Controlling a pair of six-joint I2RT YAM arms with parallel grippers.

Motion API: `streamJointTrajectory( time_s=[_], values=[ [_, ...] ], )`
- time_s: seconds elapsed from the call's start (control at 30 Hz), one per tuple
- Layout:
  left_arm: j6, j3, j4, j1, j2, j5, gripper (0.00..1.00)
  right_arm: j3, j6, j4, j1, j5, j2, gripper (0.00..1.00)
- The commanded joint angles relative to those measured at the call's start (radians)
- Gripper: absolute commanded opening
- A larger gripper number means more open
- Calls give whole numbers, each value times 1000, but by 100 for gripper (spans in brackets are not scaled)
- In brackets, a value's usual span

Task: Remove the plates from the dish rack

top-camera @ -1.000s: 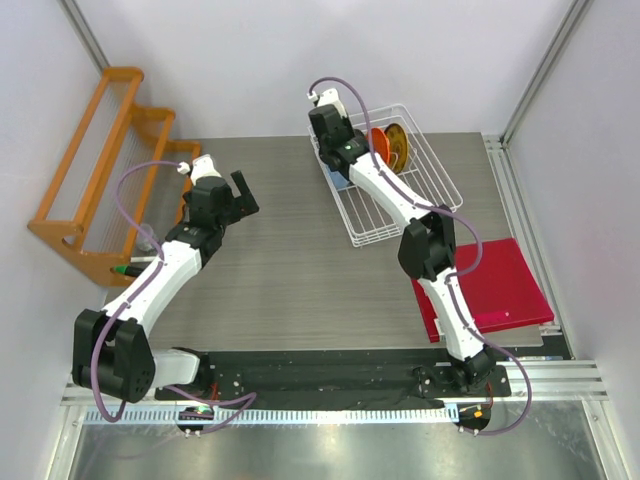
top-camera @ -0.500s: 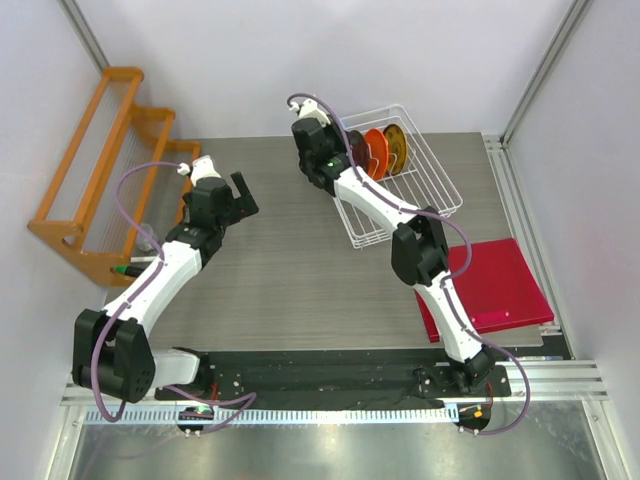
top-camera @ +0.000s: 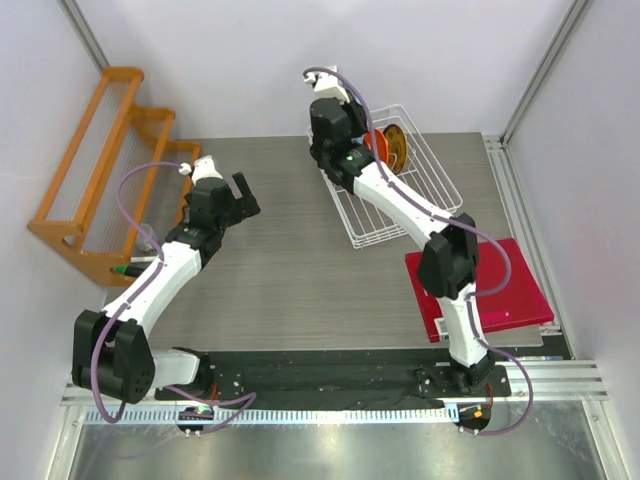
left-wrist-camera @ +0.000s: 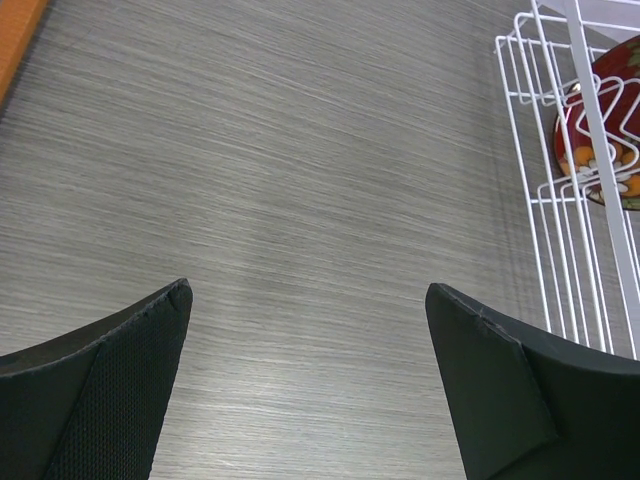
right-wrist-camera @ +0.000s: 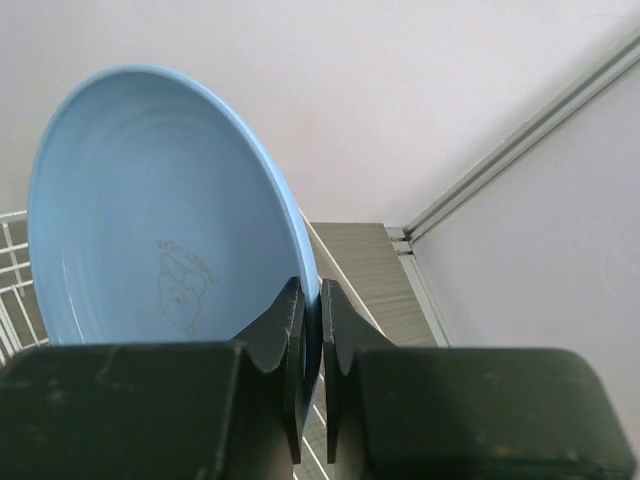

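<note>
Right gripper (right-wrist-camera: 310,300) clenched on rim of round light blue plate (right-wrist-camera: 150,210), plate upright, beside white wire dish rack (top-camera: 445,185). Left gripper (left-wrist-camera: 310,330) spread wide above grey table (left-wrist-camera: 300,150).

blue plate (right-wrist-camera: 150,200): smooth, glossy glaze. dish rack (top-camera: 372,222): white coated wire. table (left-wrist-camera: 300,150): matt grey wood-grain. left gripper (left-wrist-camera: 308,290) fingers (left-wrist-camera: 100,400): matt black plastic, 1 pad mesh-textured. shelf (top-camera: 70,243): orange varnished wood, slight sheen.
</note>
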Motion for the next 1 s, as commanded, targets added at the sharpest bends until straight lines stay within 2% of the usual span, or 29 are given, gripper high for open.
streamJointTrajectory(
  time_s=[0.0,0.07,0.1,0.13,0.17,0.23,0.3,0.6,0.8,0.9,0.97],
  values=[
    [2,18,35,-5,-21,67,99,-62,17,66,13,20,-144,1],
    [11,14,58,-5,-22,105,100,-96,141,-20,13,-52,-212,1],
    [13,12,86,-5,-27,154,100,-107,184,-122,12,-95,-238,1],
    [13,6,99,-5,-28,175,99,-133,290,-170,13,-129,-279,1],
    [11,2,115,-5,-30,203,99,-159,324,-199,13,-214,-310,1],
    [0,-15,178,-5,-31,254,99,-246,433,-255,15,-291,-388,1],
    [-10,-29,221,-5,-27,332,100,-310,497,-270,15,-423,-436,1],
    [-85,-97,414,-5,5,429,99,-550,731,-303,13,-799,-583,1],
    [-130,-132,495,-5,22,466,99,-631,778,-250,13,-878,-609,1],
    [-133,-138,497,-5,32,470,89,-682,798,-211,13,-899,-628,1],
    [-133,-147,495,-5,33,464,78,-694,811,-197,11,-910,-640,1]
  ],
)
